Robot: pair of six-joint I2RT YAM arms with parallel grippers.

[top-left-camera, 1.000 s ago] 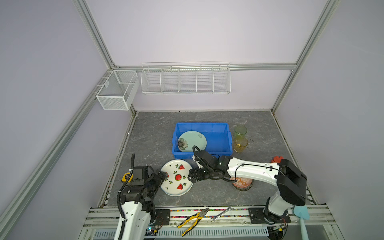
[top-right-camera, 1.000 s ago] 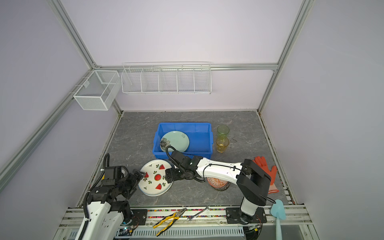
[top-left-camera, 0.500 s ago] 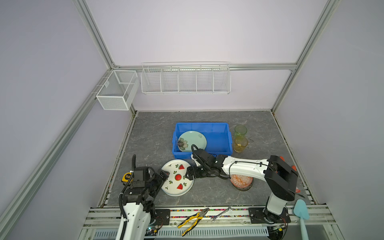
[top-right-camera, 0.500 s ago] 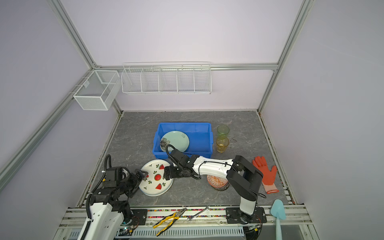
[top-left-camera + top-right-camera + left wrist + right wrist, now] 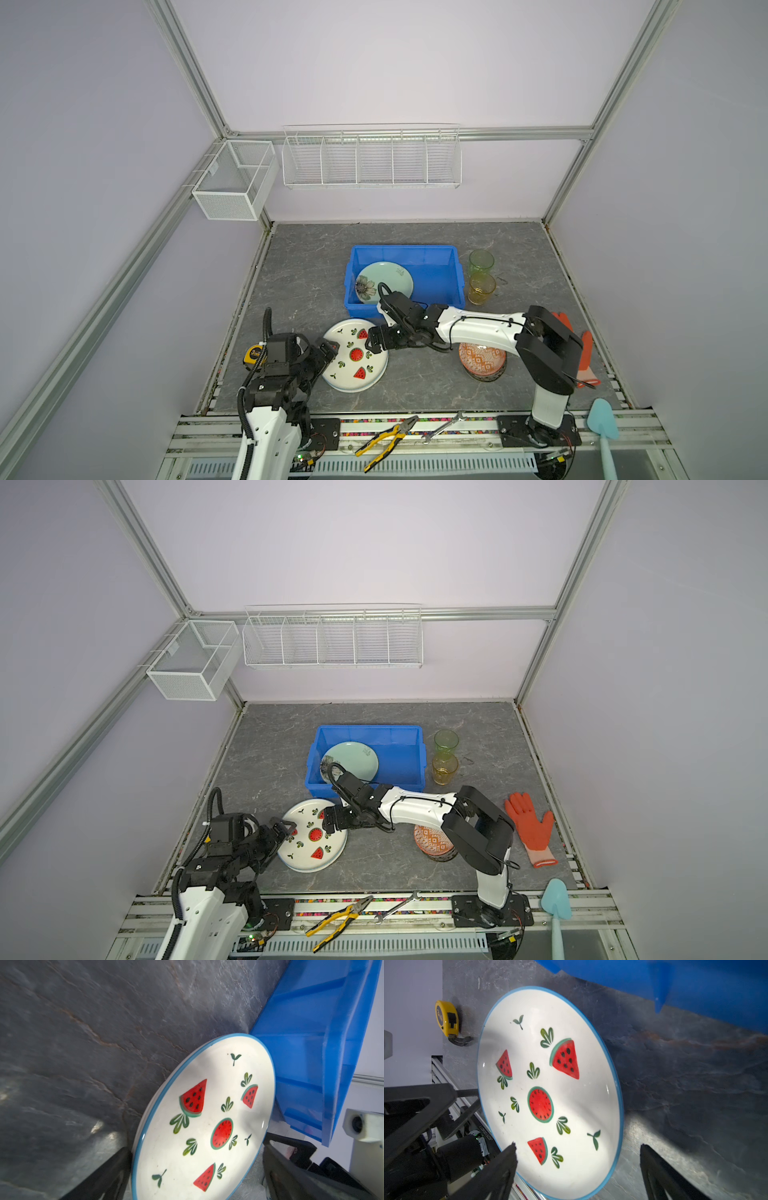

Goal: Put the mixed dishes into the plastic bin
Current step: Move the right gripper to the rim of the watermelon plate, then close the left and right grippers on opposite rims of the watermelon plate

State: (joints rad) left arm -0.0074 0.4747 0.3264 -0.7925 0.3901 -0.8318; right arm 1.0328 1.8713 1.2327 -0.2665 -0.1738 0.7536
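Beside the bin [image 5: 403, 248], right claw [image 5: 370, 343] seemingly straddles plate [image 5: 353, 372].

Pale lilac walls [image 5: 374, 62]; aluminium rails [image 5: 191, 75] at corners; grey marbled tabletop [image 5: 307, 266]; white wire rack [image 5: 371, 162] on back wall, mesh basket [image 5: 232, 183] beside it.

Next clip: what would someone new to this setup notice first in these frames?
The white watermelon plate at the front of the table draws the eye, with the left tool and right tool both open at its opposite edges. Just behind it sits the bright blue bin, already holding a pale green plate. An orange glove lies near the table's right edge.
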